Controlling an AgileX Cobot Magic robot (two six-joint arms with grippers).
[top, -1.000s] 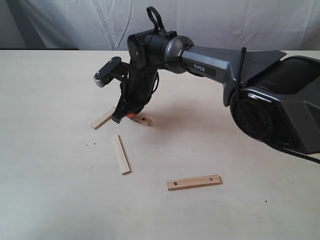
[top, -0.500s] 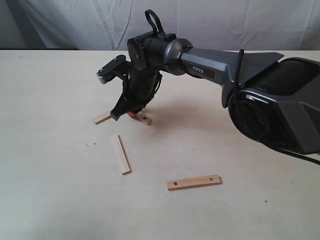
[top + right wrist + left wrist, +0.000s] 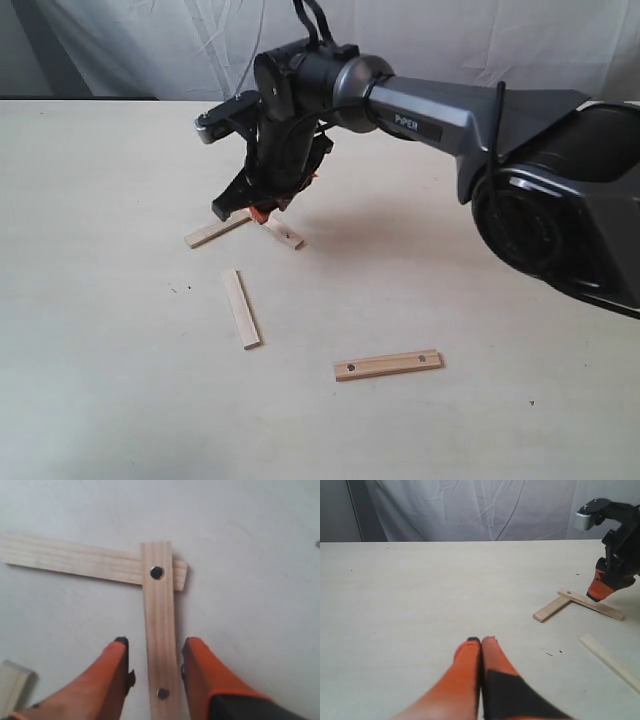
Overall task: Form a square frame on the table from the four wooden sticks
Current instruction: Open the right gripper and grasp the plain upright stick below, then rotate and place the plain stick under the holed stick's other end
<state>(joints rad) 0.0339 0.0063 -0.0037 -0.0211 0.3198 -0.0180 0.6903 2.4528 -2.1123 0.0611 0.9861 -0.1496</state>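
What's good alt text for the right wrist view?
Open right gripper, orange fingertips either side of a holed wooden stick, not clamping it. The stick's end away from the gripper lies over the end of a plain stick, forming a corner on the pale table. The end of another stick shows at the frame edge.

Corner pair: upper stick [image 3: 288,237] lies across one end of lower stick [image 3: 212,233], at 11 o'clock from the middle of the desk [image 3: 100,380].
Third stick [image 3: 242,309]: 6 o'clock of the pair, apart.
Fourth stick [image 3: 388,365]: 4 o'clock of the third, well apart.
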